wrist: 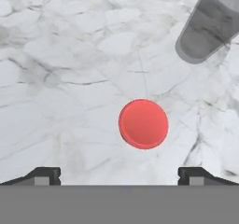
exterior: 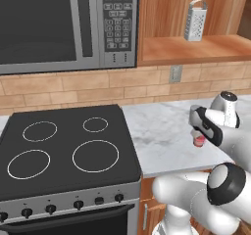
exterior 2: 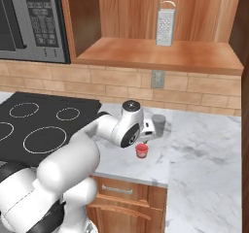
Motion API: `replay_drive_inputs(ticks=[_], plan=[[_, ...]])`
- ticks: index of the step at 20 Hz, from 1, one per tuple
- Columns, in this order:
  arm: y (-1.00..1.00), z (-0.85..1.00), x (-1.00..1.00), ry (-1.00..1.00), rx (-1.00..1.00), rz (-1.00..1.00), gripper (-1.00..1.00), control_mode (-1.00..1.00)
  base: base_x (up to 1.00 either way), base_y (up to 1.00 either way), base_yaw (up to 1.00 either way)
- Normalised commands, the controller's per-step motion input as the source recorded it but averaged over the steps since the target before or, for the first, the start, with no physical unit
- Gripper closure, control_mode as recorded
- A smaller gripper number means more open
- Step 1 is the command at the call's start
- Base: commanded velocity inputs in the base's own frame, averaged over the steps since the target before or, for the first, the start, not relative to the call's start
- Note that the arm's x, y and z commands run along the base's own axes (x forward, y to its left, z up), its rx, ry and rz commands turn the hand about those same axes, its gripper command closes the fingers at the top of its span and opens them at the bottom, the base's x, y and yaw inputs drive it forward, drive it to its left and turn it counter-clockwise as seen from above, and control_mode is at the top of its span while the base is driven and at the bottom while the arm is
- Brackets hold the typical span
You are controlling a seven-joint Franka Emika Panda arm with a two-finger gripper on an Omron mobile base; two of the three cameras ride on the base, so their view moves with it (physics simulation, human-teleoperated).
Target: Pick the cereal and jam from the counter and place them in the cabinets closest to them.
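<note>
The jam [wrist: 143, 124], a tiny red jar seen from above, stands on the marbled counter [wrist: 70, 78] near its front edge. My gripper [wrist: 119, 174] hangs open right over it, pointing down, with the jar a little ahead of the gap between the spread fingertips and nothing held. From the base, the hand hovers just above the jam [exterior: 198, 141] [exterior 2: 141, 150], not touching it. The open wall cabinet [exterior 2: 155, 55] with its plank shelf is above and behind. The cereal is out of view.
A grey cup [exterior 2: 158, 124] stands just behind the jam, close to the hand. A metal grater [exterior 2: 165, 23] stands on the cabinet shelf. The black stovetop [exterior: 63, 146] and the microwave [exterior: 63, 23] lie to the left.
</note>
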Motion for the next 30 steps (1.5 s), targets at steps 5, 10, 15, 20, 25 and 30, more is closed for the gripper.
replay_drive_inputs(ticks=[5, 10, 15, 20, 25, 30], plan=[[-0.06, -0.19, 0.24, 0.0, 0.0, 0.0, -1.0, -1.0, 0.0, 0.0, 0.0], [-0.14, -0.27, 0.15, 0.0, 0.01, 0.0, -1.0, -1.0, 0.0, 0.0, 0.0], [-0.18, -0.32, 0.12, 0.0, 0.01, 0.0, -1.0, -1.0, 0.0, 0.0, 0.0], [-0.13, -0.28, 0.13, 0.0, 0.04, 0.0, -1.0, -1.0, 0.0, 0.0, 0.0], [-0.02, -0.2, 0.08, 0.0, 0.03, 0.0, -1.0, -1.0, 0.0, 0.0, 0.0], [0.0, -0.07, 0.06, 0.0, 0.02, 0.0, -1.0, -1.0, 0.0, 0.0, 0.0]])
